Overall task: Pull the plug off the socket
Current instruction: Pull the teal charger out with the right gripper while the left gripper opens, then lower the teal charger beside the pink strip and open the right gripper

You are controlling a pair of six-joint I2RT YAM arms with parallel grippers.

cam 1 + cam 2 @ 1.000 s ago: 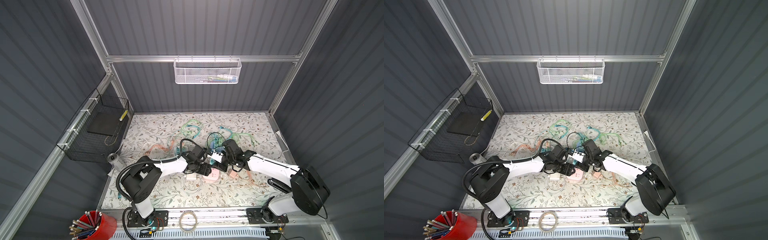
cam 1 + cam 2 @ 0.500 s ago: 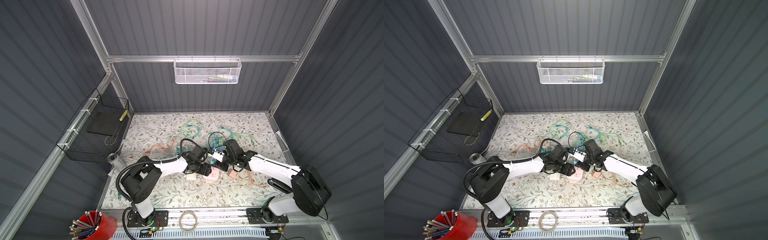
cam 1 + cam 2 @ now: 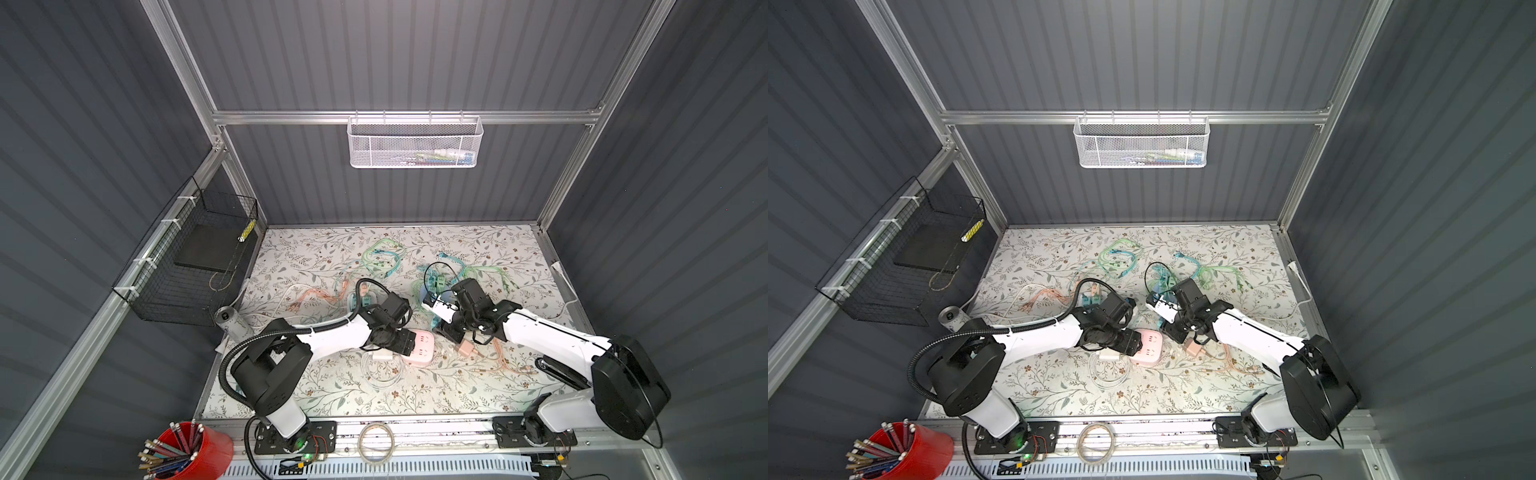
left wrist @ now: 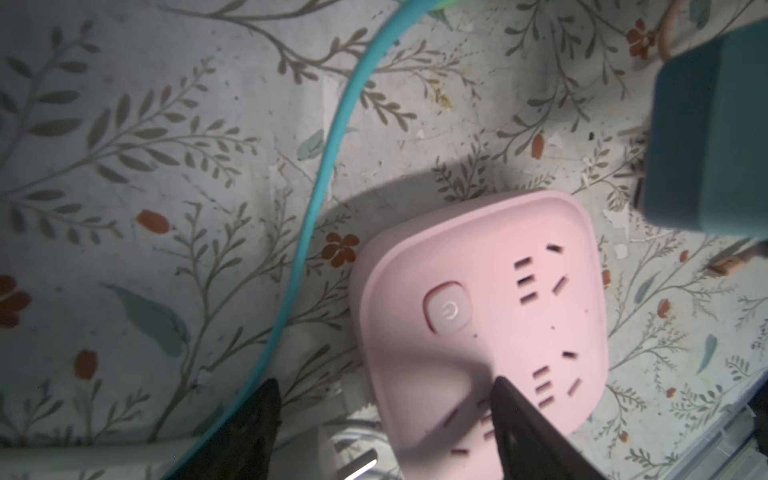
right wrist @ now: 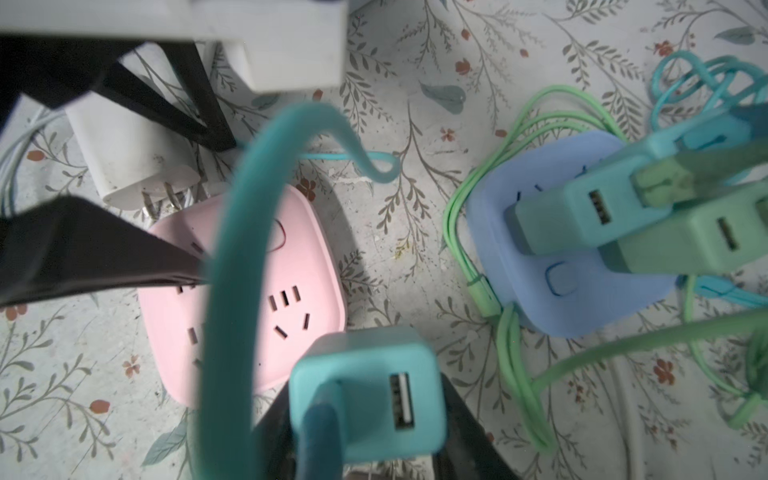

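The pink socket [image 3: 423, 348] [image 3: 1151, 348] lies on the floral mat, and its slots show bare in both wrist views [image 4: 498, 299] [image 5: 291, 266]. The teal plug [image 5: 365, 395], with its teal cable [image 5: 232, 249], hangs just above and beside the socket, clear of it. My right gripper [image 5: 365, 419] [image 3: 448, 330] is shut on this plug. In the left wrist view the plug [image 4: 706, 137] hangs past the socket's far corner. My left gripper [image 4: 386, 415] [image 3: 404, 341] is open. One of its fingers [image 4: 528, 432] lies over the socket's top, the other beside the socket.
A white plug [image 5: 133, 162] [image 3: 382, 356] lies against the pink socket by the left fingers. A blue socket [image 5: 582, 270] carries a teal plug and a green plug [image 5: 582, 212]. A peach plug [image 3: 466, 348] and loose green and orange cables lie on the mat.
My left gripper's jaws have spread a little wider over the pink socket. The right gripper with the teal plug has barely shifted.
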